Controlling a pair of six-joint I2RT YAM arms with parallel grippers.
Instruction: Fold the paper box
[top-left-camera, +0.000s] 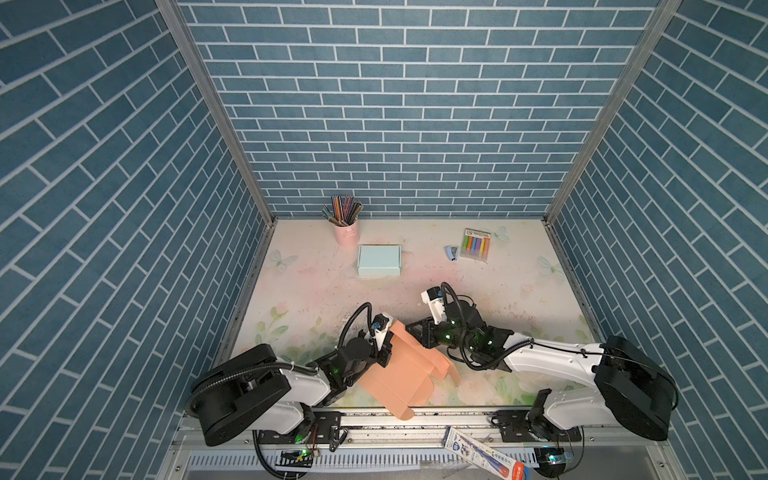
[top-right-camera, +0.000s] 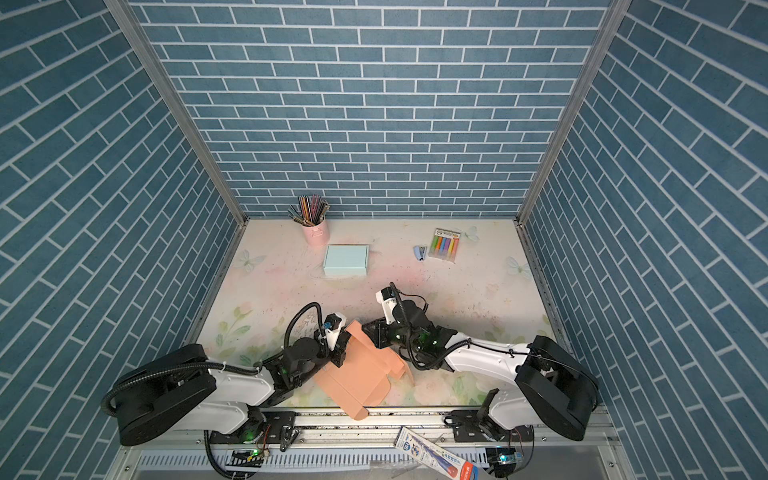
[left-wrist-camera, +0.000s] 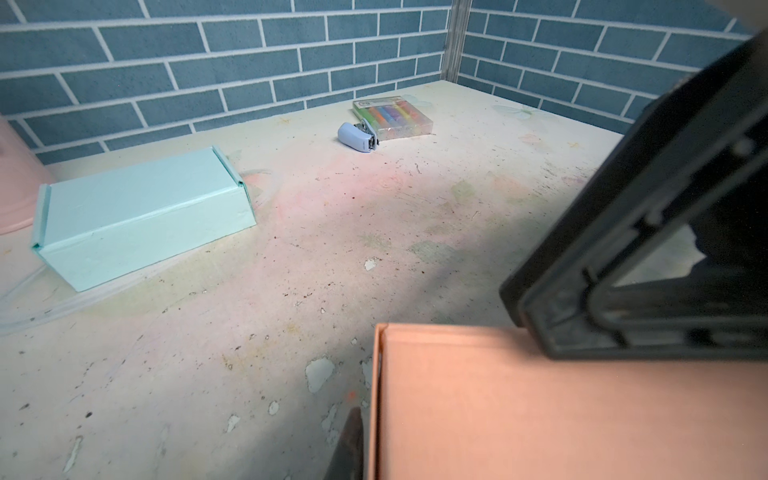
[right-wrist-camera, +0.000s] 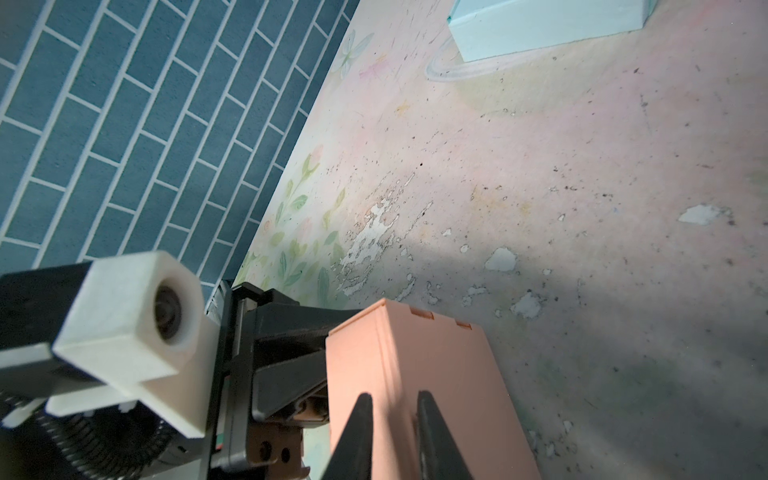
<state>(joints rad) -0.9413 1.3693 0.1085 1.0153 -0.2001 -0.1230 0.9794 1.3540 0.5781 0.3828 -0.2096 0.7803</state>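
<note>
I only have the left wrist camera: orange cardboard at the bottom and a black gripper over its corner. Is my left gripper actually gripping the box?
Observer: Yes. The right wrist view shows the left gripper closed on one wall of the orange box.
Operator: And the right one?
Observer: The right gripper pinches another fold of the box, with a finger on each side.
Operator: Is the box fully on the table?
Observer: No. In both top views one flap sticks out past the front edge of the table.
</note>
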